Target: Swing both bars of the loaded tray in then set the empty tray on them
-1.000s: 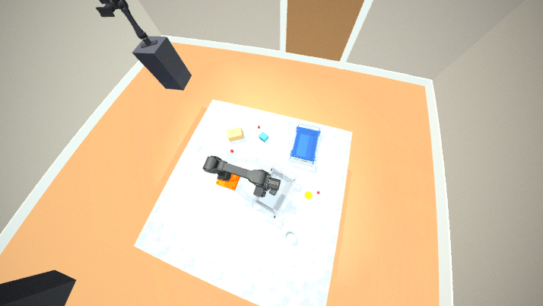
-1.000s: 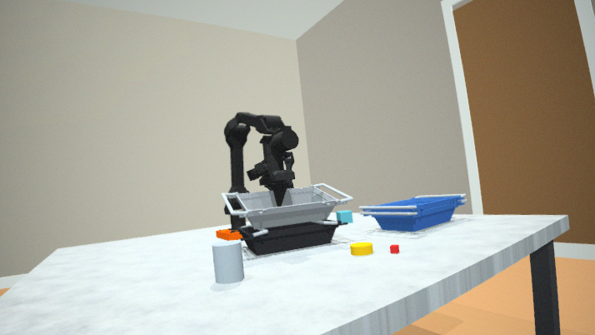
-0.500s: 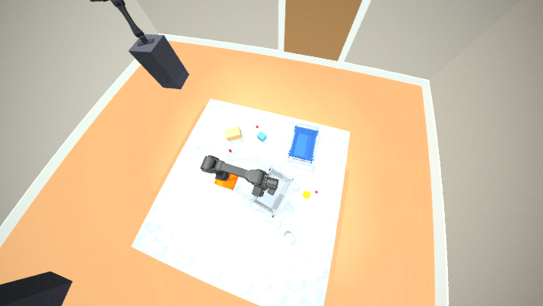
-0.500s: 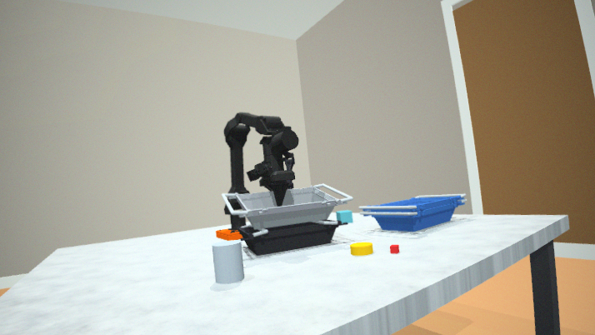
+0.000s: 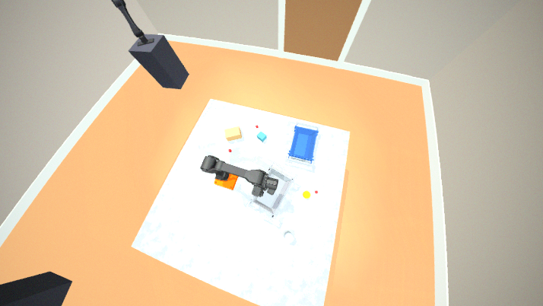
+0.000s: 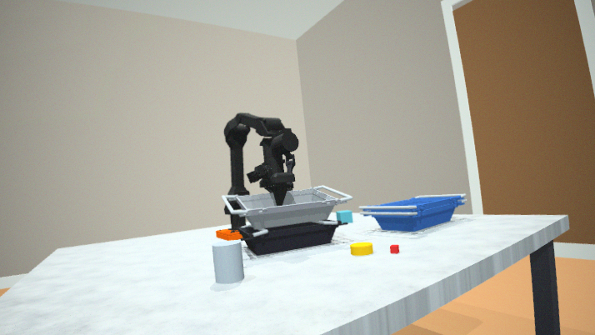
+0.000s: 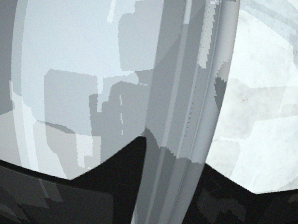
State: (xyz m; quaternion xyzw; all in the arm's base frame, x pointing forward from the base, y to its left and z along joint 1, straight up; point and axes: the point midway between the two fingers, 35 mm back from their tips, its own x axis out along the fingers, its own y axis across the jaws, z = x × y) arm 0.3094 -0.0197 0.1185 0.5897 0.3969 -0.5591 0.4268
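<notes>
The empty grey tray (image 5: 265,206) (image 6: 292,217) (image 7: 172,100) is directly above the black tray (image 6: 292,240), roughly level, its own bars swung outward. My gripper (image 6: 280,202) (image 7: 154,146) is shut on one long side wall of the grey tray. The black tray stands on the table; its load is hidden. Parts of its wire bars show under the grey tray, one at the left end (image 6: 260,232) and one at the right end (image 6: 326,222); they seem to lie in across its top. Whether the grey tray touches both bars I cannot tell.
A blue tray (image 5: 303,144) (image 6: 421,214) stands apart. A grey cylinder (image 5: 289,237) (image 6: 228,262), a yellow disc (image 5: 306,195) (image 6: 361,248), a cyan block (image 5: 261,136) (image 6: 344,216), a tan block (image 5: 233,133) and small red cubes (image 5: 316,192) (image 6: 394,249) lie around. An orange piece (image 5: 226,183) is by the arm's base.
</notes>
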